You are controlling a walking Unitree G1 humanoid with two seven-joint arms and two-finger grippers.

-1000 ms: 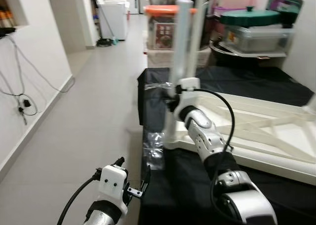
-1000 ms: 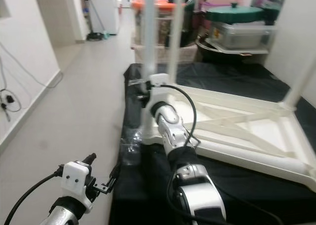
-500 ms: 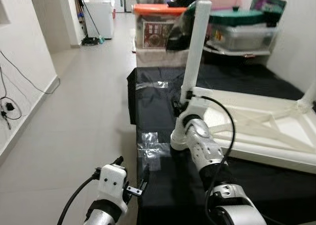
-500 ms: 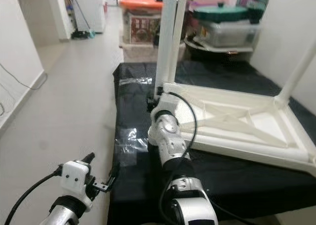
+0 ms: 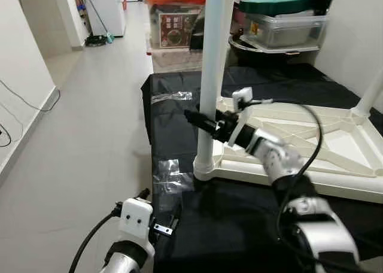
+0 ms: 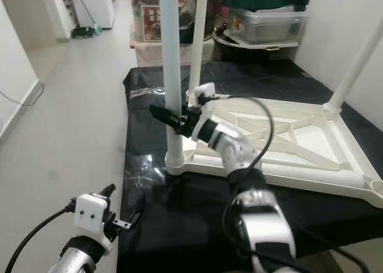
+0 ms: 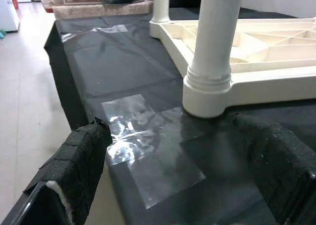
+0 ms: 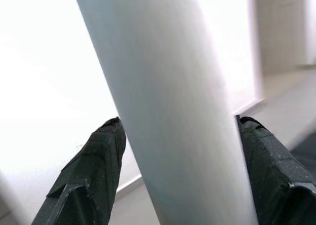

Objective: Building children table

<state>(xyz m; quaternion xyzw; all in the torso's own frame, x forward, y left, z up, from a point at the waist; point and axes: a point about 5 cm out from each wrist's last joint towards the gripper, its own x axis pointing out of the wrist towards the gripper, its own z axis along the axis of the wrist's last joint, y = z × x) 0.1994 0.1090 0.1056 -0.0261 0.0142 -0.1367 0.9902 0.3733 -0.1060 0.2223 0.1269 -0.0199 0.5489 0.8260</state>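
The children's table (image 5: 311, 138) lies upside down on the black-covered worktop (image 5: 239, 219), with its near-corner leg (image 5: 210, 75) standing upright in its socket. The right gripper (image 5: 200, 122) reaches across the table frame to this leg, jaws closed around the leg at mid-height. The left gripper (image 7: 182, 178) hovers low off the worktop edge nearest that leg, jaws spread wide and holding nothing. Clear tape patches (image 5: 169, 174) lie on the cover beside the leg's base.

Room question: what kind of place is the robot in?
Probably a home hallway used for storage. Lidded bins are stacked at the back, a tiled floor runs alongside, and a white table lies upside down on a black sheet.
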